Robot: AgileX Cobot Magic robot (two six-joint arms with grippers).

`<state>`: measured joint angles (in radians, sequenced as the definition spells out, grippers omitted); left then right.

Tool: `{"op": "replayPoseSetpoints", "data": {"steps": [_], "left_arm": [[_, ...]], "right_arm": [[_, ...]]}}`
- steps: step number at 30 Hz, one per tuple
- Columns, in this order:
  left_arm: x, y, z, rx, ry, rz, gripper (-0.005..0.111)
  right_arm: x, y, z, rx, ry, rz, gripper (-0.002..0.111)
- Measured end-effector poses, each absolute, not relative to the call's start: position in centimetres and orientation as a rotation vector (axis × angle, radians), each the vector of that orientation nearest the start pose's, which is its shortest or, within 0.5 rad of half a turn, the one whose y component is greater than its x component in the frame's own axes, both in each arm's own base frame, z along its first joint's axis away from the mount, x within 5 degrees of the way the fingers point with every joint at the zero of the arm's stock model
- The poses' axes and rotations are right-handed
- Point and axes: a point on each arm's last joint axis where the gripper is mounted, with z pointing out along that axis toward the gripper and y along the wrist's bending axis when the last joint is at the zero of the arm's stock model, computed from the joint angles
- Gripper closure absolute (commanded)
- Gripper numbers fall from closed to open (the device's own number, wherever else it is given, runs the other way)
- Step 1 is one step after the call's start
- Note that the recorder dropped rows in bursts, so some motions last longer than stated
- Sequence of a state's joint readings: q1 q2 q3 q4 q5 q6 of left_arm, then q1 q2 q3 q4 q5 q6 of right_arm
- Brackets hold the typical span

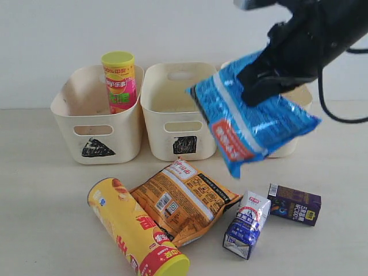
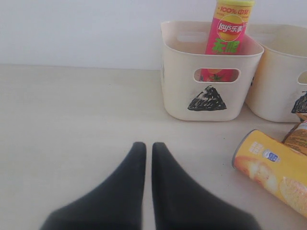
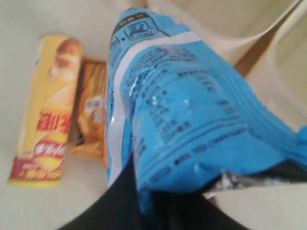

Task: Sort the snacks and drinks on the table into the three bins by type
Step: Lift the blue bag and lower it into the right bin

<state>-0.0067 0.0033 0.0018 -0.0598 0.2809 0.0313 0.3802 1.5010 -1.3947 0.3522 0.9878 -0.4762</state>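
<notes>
My right gripper (image 1: 261, 86) is shut on the blue packet (image 1: 247, 118), held in the air in front of the square bin (image 1: 178, 112) and the mostly hidden third bin (image 1: 302, 98). In the right wrist view the blue packet (image 3: 192, 110) fills much of the frame. The pink-green can (image 1: 119, 80) stands in the triangle bin (image 1: 95, 115). The yellow-red can (image 1: 135, 230) lies on the table (image 1: 46, 218) beside the orange-brown packet (image 1: 184, 198). The blue-and-white carton (image 1: 247, 224) and purple carton (image 1: 294, 204) rest at front right. My left gripper (image 2: 149, 148) is shut and empty, well above bare table.
In the left wrist view the triangle bin (image 2: 211, 76) stands ahead with the pink-green can (image 2: 228, 33) in it, and the yellow-red can (image 2: 273, 170) lies close by. A black cable (image 1: 330, 109) hangs from the right arm.
</notes>
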Motion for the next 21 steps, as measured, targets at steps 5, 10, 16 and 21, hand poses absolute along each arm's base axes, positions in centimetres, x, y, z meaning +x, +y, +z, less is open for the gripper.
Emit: {"op": "replayPoseSetpoints", "data": {"steps": [5,10,16,21], "left_arm": [[5.5,-0.2,18.7,-0.005,1.769,-0.038,0.103],[5.5,-0.2,18.7,-0.005,1.769,-0.038,0.103],[5.5,-0.2,18.7,-0.005,1.769,-0.038,0.103],[5.5,-0.2,18.7,-0.005,1.769,-0.038,0.103]], "right_arm": [[30.2,13.3,37.9,-0.702,2.161,0.249,0.108],[32.6,13.0,38.6,-0.556,1.985,0.136,0.108],[36.6,13.3,35.6,-0.565,1.91,0.029,0.108],[40.4,11.4,32.1,-0.425,1.919,0.045,0.108]]}}
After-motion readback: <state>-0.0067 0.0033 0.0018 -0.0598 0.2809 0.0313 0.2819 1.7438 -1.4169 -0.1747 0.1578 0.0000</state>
